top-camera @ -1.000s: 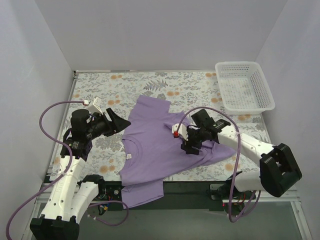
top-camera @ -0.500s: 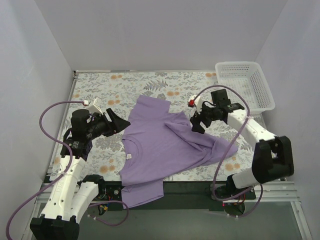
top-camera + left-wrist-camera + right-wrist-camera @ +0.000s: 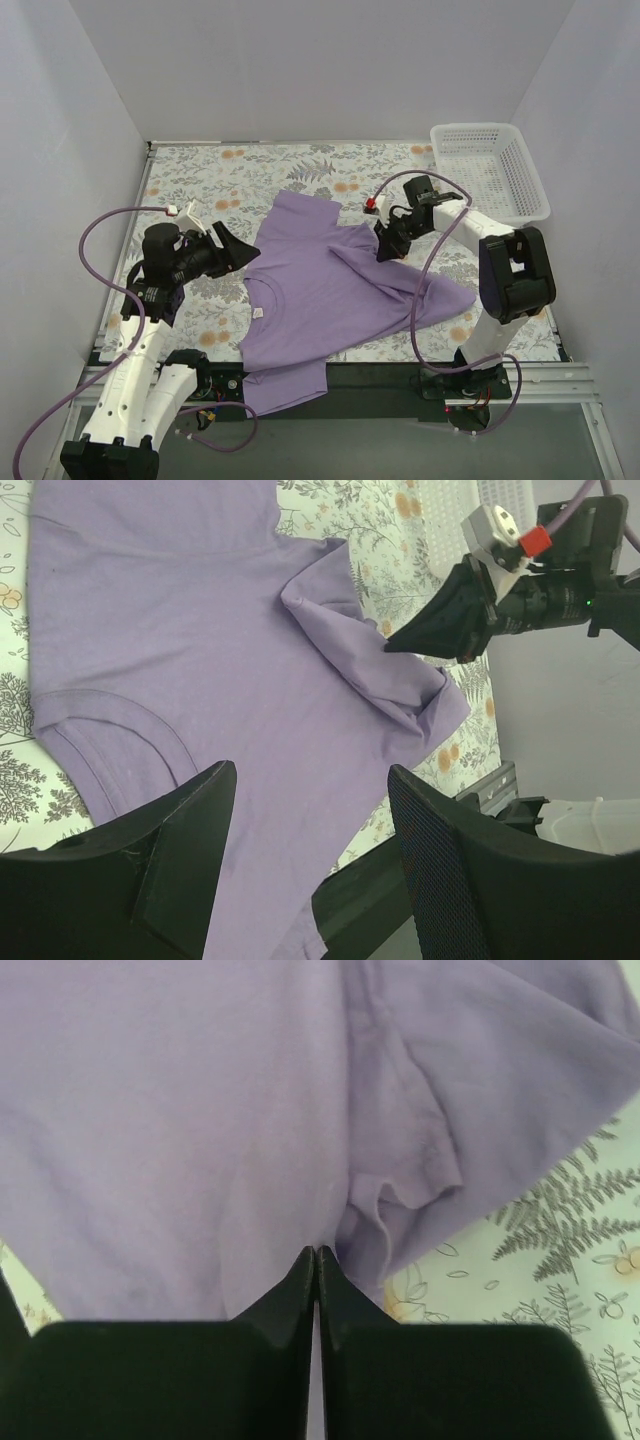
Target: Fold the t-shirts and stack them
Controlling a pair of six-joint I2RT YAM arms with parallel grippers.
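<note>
A sleeve of the shirt point(image 3: 310, 290) droops off the table point(image 3: 200, 170). Whether the right gripper point(image 3: 316, 1252), tips pressed together at the crumpled hem, pinches cloth is unclear. The left gripper point(image 3: 310, 772) hovers spread wide.

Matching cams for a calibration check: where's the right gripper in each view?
Top external: right gripper sits right of centre, at the t-shirt's hem fold.
Left wrist: upper right, tips pointing left at the fold.
Right wrist: bottom centre, fingers together.
Shared landmark: the hem fold, beside the tips in all three.
</note>
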